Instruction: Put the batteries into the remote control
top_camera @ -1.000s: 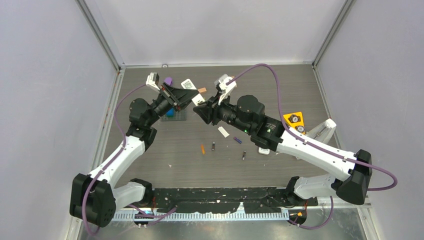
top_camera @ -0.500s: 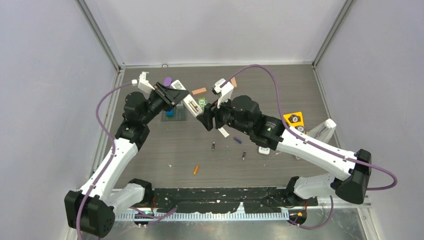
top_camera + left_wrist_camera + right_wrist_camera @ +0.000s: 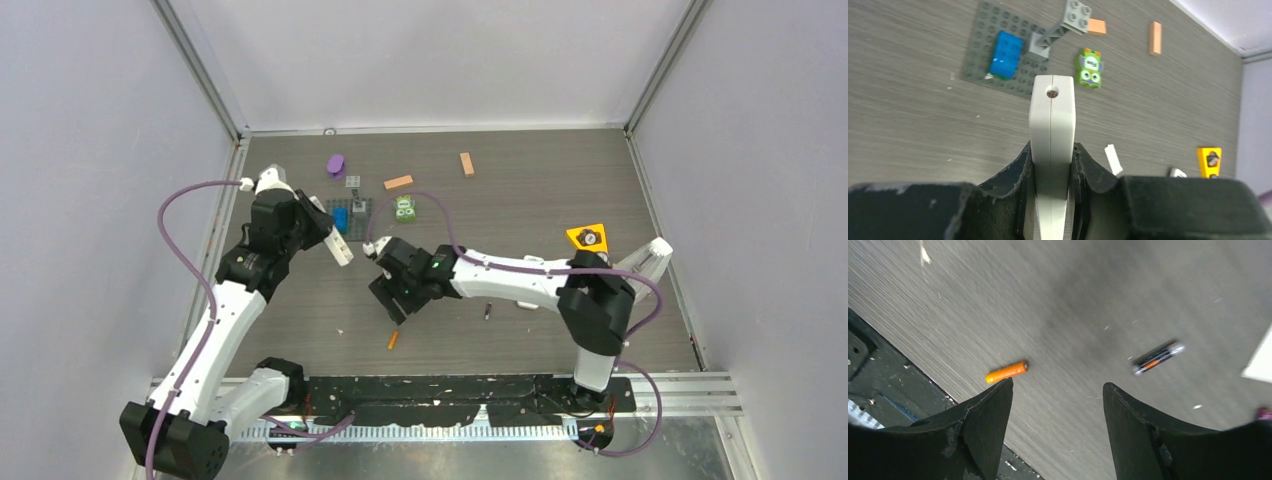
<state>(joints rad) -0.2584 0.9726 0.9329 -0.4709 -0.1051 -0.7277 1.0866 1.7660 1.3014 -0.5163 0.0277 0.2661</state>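
At the left-centre of the table (image 3: 520, 200), the left end effector (image 3: 1051, 162) is pinching the white remote control (image 3: 1050, 115) edge-on between both fingers, with the remote's free end pointing toward the far side. Beyond that end, a grey baseplate (image 3: 979, 60) carries a blue brick (image 3: 1006, 48), and a green monster figure (image 3: 1089, 67) lies just to the right of the plate. Near the table centre, the right end effector (image 3: 1058, 390) hangs above the surface with its fingers spread and nothing between them. The orange battery (image 3: 1007, 371) lies flat on the table just beside the left fingertip (image 3: 998, 395), close to the black strip at the near edge. One dark battery (image 3: 1158, 356) lies flat beyond the right fingertip, well apart from the orange one. Another dark battery (image 3: 487, 311) lies on the near side of the right forearm. No battery is touching the remote control.
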